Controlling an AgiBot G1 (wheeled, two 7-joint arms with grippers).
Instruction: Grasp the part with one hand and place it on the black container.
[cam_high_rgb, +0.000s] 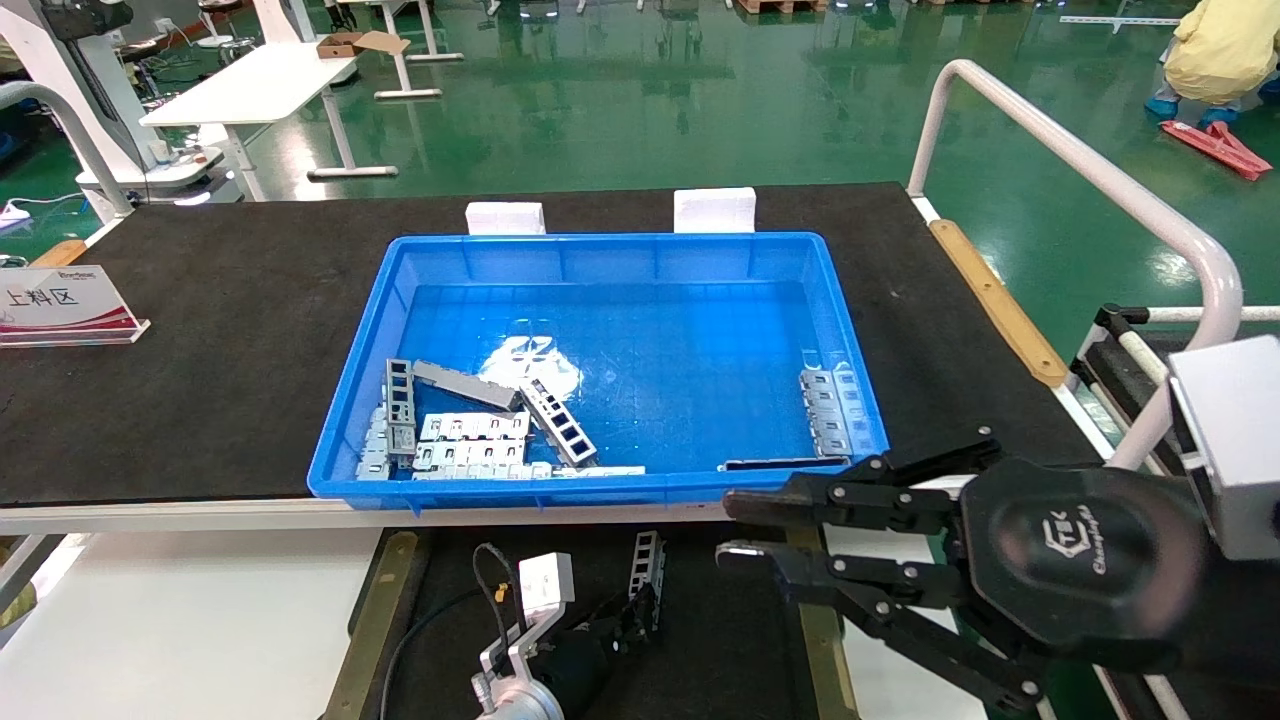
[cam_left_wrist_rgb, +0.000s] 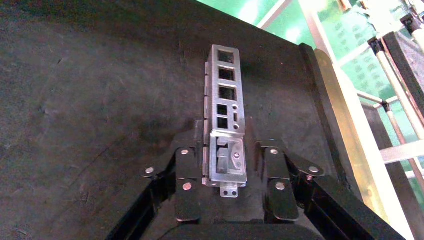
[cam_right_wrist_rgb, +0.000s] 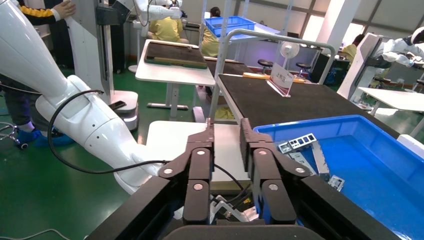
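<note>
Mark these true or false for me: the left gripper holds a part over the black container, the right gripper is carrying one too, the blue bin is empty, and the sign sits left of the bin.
1. The left gripper holds the part over the black container. True.
2. The right gripper carries a part. False: nothing sits between its slightly parted fingers.
3. The blue bin is empty. False: several metal brackets lie inside.
4. The sign stands left of the bin. True.
</note>
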